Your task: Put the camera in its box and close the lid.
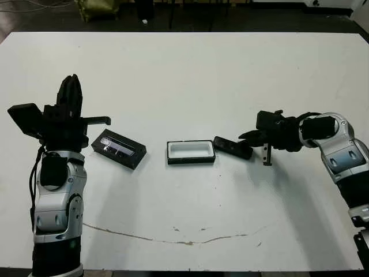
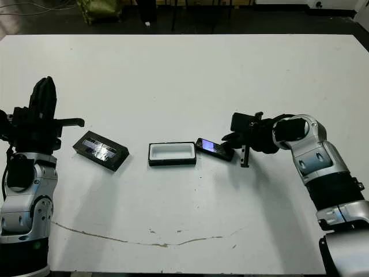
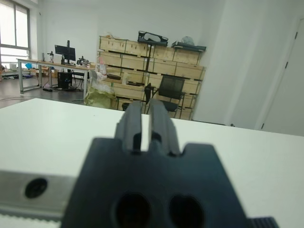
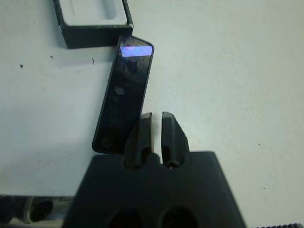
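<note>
The box (image 1: 191, 152) lay open near the table's (image 1: 190, 75) middle, white lining up. The camera (image 1: 232, 147) lay flat at its 3 o'clock, just beside it, bluish screen end toward the box. The lid (image 1: 119, 148) lay at the box's 9 o'clock, apart from it. The right gripper (image 4: 156, 132), fingers nearly together and holding nothing, sat at the camera's 3 o'clock end. The left gripper (image 3: 147, 130), also closed and empty, stood raised at the lid's 9 o'clock.

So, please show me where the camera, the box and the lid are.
camera (image 2: 214, 148): right eye view, middle of its top face.
box (image 1: 191, 160): left eye view, near black wall.
lid (image 1: 118, 149): left eye view, glossy window strip.
</note>
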`<state>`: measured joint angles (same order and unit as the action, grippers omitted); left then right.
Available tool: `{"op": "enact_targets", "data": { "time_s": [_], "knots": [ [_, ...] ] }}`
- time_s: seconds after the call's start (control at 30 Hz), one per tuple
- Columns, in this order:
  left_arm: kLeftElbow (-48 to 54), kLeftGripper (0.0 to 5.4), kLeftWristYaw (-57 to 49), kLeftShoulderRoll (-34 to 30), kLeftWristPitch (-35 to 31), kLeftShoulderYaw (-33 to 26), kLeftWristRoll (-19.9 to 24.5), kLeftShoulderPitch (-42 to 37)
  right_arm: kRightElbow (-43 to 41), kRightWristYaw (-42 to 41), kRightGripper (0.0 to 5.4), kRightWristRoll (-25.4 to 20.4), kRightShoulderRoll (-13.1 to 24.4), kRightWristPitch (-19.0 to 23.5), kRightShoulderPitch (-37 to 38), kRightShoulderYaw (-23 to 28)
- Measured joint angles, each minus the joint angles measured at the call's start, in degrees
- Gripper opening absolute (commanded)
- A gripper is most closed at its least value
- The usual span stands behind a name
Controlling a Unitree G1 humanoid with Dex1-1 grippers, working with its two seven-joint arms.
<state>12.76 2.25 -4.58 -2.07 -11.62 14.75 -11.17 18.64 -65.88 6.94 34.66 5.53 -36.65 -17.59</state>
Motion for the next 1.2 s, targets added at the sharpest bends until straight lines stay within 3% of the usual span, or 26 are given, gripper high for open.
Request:
{"op": "enact_targets", "data": {
  "time_s": [0.47, 0.93, 1.1, 1.2],
  "knots": [
    [0.09, 0.02, 0.13, -0.09, 0.01, 0.01, 0.01, -0.01, -12.18, -2.12, 0.0, -6.04, 2.77, 5.03, 5.23, 2.27],
    [0.49, 0.02, -0.14, -0.09, -0.69, 0.06, 0.05, -0.01, -13.73, 0.0, 0.0, -4.91, 3.96, 5.13, 6.62, 2.35],
    [0.68, 0.02, -0.33, -0.09, -0.86, 0.02, 0.04, 0.07, -12.68, 7.12, 0.0, -5.57, 3.65, 4.96, 9.14, 6.78],
    [0.69, 0.02, -0.31, -0.09, -0.97, -0.13, 0.05, 0.33, -15.75, 10.27, 0.0, -9.74, 3.13, 8.29, 10.67, 11.87]
  ]
}}
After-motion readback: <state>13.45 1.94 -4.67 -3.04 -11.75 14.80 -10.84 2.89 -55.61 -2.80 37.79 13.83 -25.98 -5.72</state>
